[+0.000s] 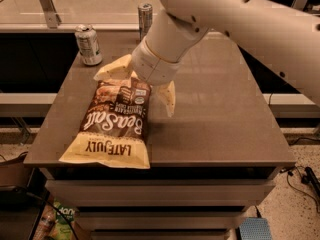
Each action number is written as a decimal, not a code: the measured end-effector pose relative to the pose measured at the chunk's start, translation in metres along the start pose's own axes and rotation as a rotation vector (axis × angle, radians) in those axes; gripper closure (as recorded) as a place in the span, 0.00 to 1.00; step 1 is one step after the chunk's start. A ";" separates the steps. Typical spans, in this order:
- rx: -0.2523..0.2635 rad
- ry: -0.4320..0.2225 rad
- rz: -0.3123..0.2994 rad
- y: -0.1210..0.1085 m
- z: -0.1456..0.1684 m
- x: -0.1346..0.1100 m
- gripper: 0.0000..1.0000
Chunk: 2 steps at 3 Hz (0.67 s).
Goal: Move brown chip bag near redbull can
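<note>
Brown in the middle and pale yellow at both ends, the brown chip bag (116,124) lies flat on the grey table (225,124), with its "LATE JULY" end overhanging the near edge a little. Our gripper (142,84) sits over the bag's far end. Its fingers (167,96) are spread wide, one off the bag's far-left corner and the other off its far-right side. We cannot tell whether either is touching the film.

The redbull can (145,16) stands upright beyond the bag's far end, well apart from it. A shorter silver can (88,44) stands beyond the bag's far-left corner.

We judge the grasp comes next. We should settle lower and pinch a firm fold of the crinkly far end. Then we carry the bag straight away from its near end, steer clear of the shorter can, and stop short of toppling the slim one.
</note>
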State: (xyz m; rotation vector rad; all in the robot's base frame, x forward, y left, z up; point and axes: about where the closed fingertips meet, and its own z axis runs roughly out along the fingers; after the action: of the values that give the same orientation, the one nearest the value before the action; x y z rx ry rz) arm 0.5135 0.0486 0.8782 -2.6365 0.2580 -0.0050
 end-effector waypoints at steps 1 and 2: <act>-0.052 0.038 -0.008 -0.012 0.015 -0.004 0.00; -0.158 0.088 -0.006 -0.023 0.028 -0.008 0.00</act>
State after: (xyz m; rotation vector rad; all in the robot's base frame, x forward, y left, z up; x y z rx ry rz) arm 0.5115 0.0834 0.8645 -2.7978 0.2904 -0.1066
